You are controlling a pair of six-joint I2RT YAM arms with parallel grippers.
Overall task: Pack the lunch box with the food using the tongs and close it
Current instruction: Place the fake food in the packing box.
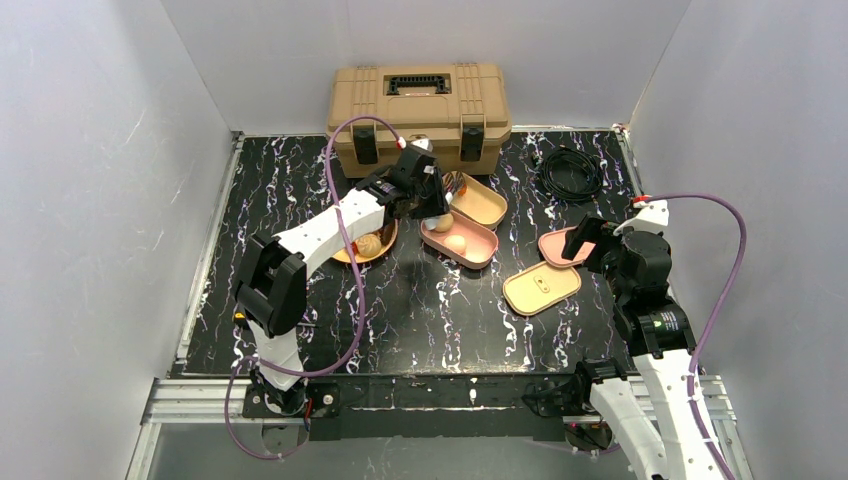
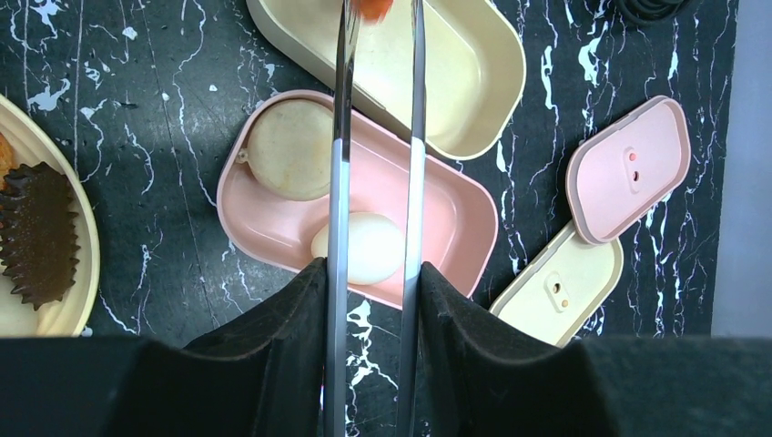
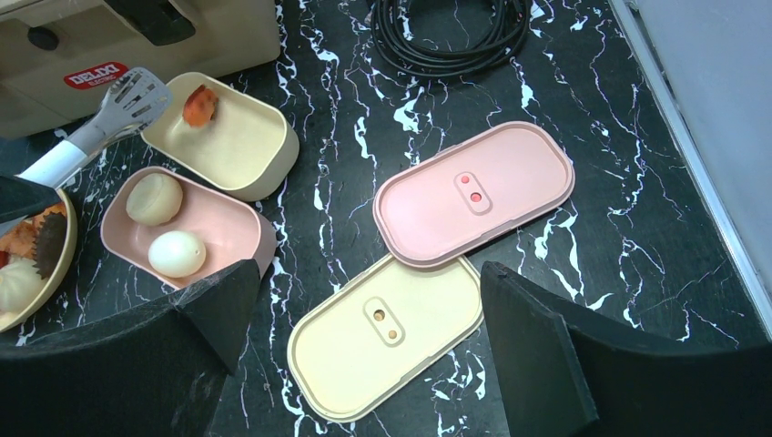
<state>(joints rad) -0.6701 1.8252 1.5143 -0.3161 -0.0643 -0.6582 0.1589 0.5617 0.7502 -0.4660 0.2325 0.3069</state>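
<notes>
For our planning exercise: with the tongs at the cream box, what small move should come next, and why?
Probably ease the tongs away from the box: the orange chunk lies loose just beyond their tips, already low inside the cream box.

A robotics lab test cell: plain white panel walls [image 1: 90, 200] box in a black, white-veined marble-pattern tabletop [image 1: 420, 310]. A bare aluminium extrusion rail [image 1: 450, 392] runs along its near edge. A tan hard-plastic equipment case [image 1: 418, 110] sits at the far edge, with a coiled black cable [image 1: 570, 172] near the far right corner.
</notes>
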